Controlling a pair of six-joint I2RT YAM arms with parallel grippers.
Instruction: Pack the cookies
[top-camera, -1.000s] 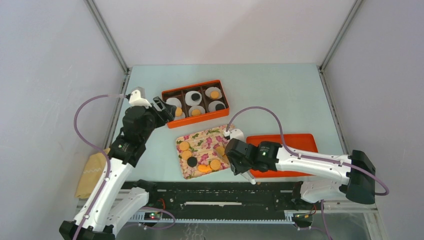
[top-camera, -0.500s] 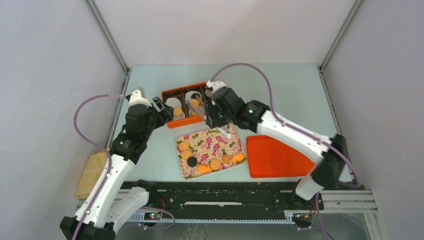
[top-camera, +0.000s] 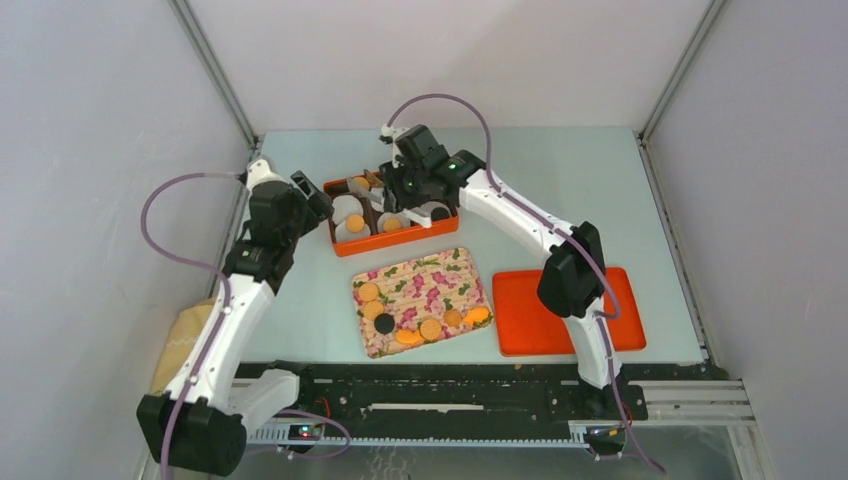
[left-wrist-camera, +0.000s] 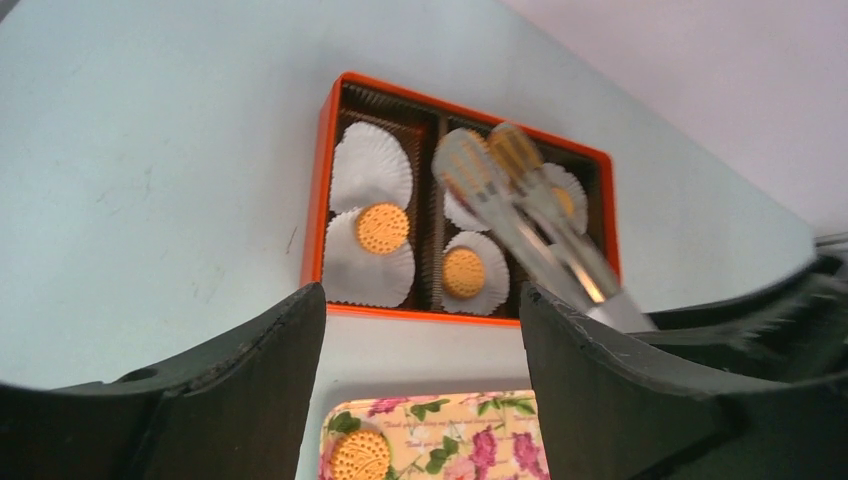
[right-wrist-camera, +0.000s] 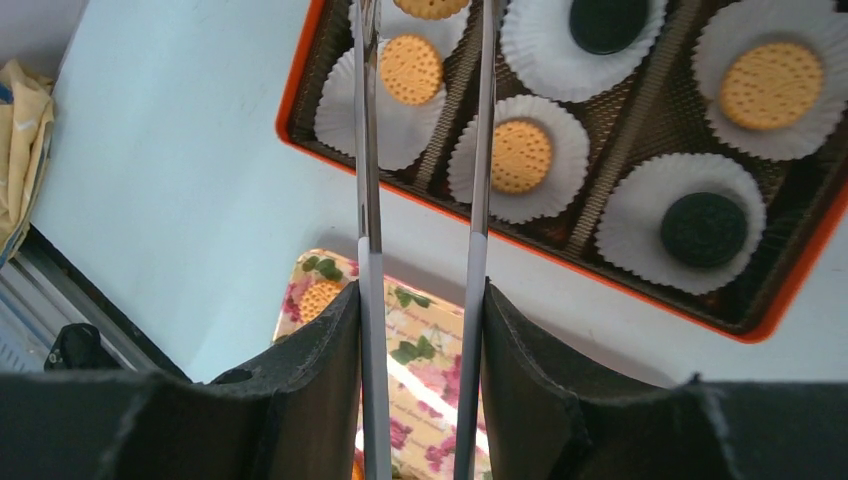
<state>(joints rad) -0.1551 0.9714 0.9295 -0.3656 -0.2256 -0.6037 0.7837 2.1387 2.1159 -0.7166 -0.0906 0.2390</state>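
Observation:
Golden and dark cookies (top-camera: 431, 328) lie on the floral tray (top-camera: 420, 275). More sit on white liners in the orange box (top-camera: 395, 238), such as a golden one (right-wrist-camera: 521, 155) and a dark one (right-wrist-camera: 704, 228). My right gripper (top-camera: 398, 185) (right-wrist-camera: 420, 300) is shut on metal tongs (right-wrist-camera: 368, 150), which reach over the box's far-left compartment. A golden cookie (right-wrist-camera: 430, 5) shows between the tong tips at the frame's top edge. My left gripper (top-camera: 318, 205) (left-wrist-camera: 420, 295) is open and empty, hovering just left of the box. The tongs (left-wrist-camera: 520, 210) show blurred in its view.
An orange lid (top-camera: 520, 320) lies right of the floral tray, partly behind the right arm. A yellow cloth (top-camera: 185, 345) sits off the table's left edge. Grey walls stand on three sides.
My right arm has swung from the floral tray's near edge up to the orange box, carrying the tongs. My left gripper has shifted slightly toward the back.

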